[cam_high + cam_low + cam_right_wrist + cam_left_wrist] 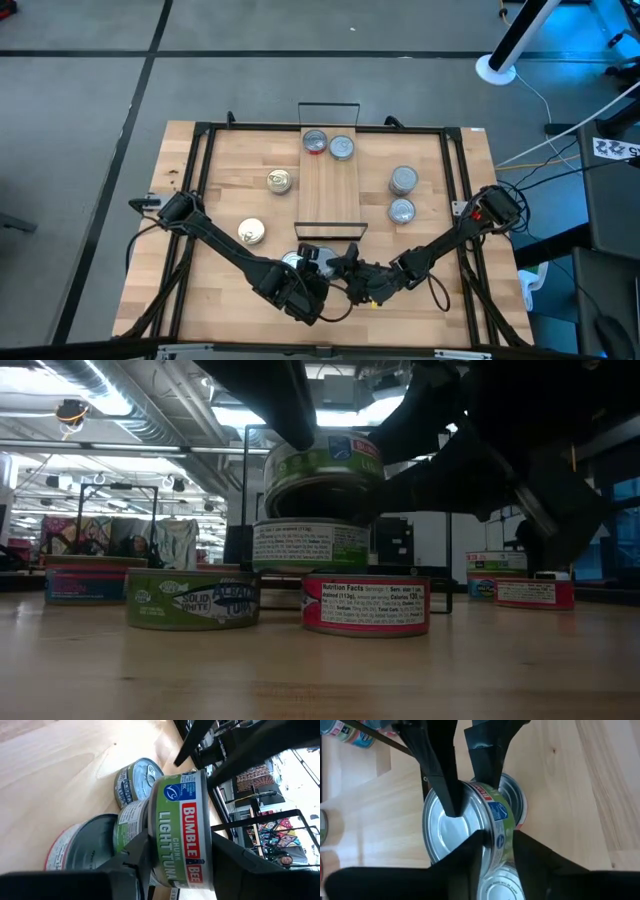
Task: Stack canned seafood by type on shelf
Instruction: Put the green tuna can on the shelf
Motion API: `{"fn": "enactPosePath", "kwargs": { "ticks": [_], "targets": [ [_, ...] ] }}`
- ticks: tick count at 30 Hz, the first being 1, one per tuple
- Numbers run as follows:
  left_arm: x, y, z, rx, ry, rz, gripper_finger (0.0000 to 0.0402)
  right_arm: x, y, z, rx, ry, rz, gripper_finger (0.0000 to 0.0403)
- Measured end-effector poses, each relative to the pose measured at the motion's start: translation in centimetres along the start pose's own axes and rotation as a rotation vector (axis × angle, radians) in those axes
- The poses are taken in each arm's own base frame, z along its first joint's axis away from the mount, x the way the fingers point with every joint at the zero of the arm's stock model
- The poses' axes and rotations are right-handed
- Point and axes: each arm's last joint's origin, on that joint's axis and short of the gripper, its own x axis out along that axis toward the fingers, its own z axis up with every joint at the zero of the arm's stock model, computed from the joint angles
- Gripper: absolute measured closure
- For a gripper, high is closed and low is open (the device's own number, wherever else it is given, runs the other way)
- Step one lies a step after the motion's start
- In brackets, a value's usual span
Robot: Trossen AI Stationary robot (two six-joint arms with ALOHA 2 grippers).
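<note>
A red-labelled tin point(365, 604) sits closest to the table-level camera, on the wooden tabletop point(320, 670), with a green-labelled tuna tin point(193, 598) just to its side. On top of them a green tin point(310, 545) rests, and another green tin point(325, 472) hangs above it, tilted, held in the air. Both grippers meet at this raised tin near the table's front edge. The right gripper point(177, 855) pinches it across its label (the words "light tuna" are readable). The left gripper point(496, 851) has its fingers on either side of the tin's rim; I cannot tell whether it is squeezing. The shelf point(329, 185), a narrow wooden board, lies in the table's middle with two tins point(328, 145) at its far end. Other tins point(402, 194) stand on the table to either side.
</note>
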Motion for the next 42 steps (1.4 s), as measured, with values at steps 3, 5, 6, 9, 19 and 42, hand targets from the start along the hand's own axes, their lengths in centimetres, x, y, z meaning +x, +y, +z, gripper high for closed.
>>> {"fn": "enactPosePath", "kwargs": {
  "ticks": [3,5,6,9,19,42],
  "targets": [
    [-0.8,0.0,0.2,0.033,-0.011,-0.011,0.0271,-0.3,-0.1,0.8,0.008,-0.02,-0.006,0.0258],
    [-2.1,0.4,0.5,0.021,-0.035,-0.022,0.0267,-0.6,-0.2,1.6,0.018,-0.032,-0.023,0.0257],
    [-2.9,0.8,0.6,0.011,-0.049,-0.027,0.0267,-0.7,-0.3,2.0,0.022,-0.038,-0.031,0.0257],
    [-5.3,1.7,1.1,-0.037,-0.112,-0.041,0.027,-1.1,-0.5,3.1,0.011,-0.06,-0.046,0.0257],
    [-12.0,5.4,0.8,-0.155,-0.271,-0.088,0.0293,-3.0,-1.8,6.2,-0.007,-0.044,-0.165,0.0256],
    [-14.2,8.7,0.2,-0.161,-0.323,-0.045,0.0348,-13.2,-14.1,3.4,-0.004,0.154,-0.304,0.0256]
  ]
}}
